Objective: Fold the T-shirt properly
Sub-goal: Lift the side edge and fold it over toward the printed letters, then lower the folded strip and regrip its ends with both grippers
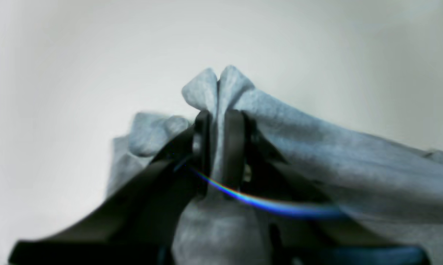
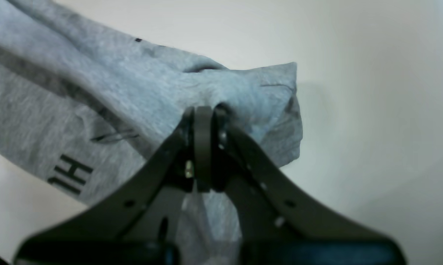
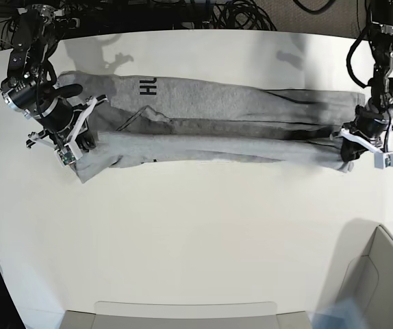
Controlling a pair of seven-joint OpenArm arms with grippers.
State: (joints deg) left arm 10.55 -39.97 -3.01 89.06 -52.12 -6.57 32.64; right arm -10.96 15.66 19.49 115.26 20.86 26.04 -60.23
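The T-shirt (image 3: 217, 123) lies stretched in a long, loosely folded band across the far half of the white table (image 3: 196, 233), black lettering showing near its one end. At that lettered end the right gripper (image 2: 206, 121) has its jaws pressed together on a bunch of grey cloth; at the opposite end the left gripper (image 1: 219, 121) pinches a raised fold of the same shirt. Beyond the table's far edge, past the shirt, hang dark cables (image 3: 244, 14).
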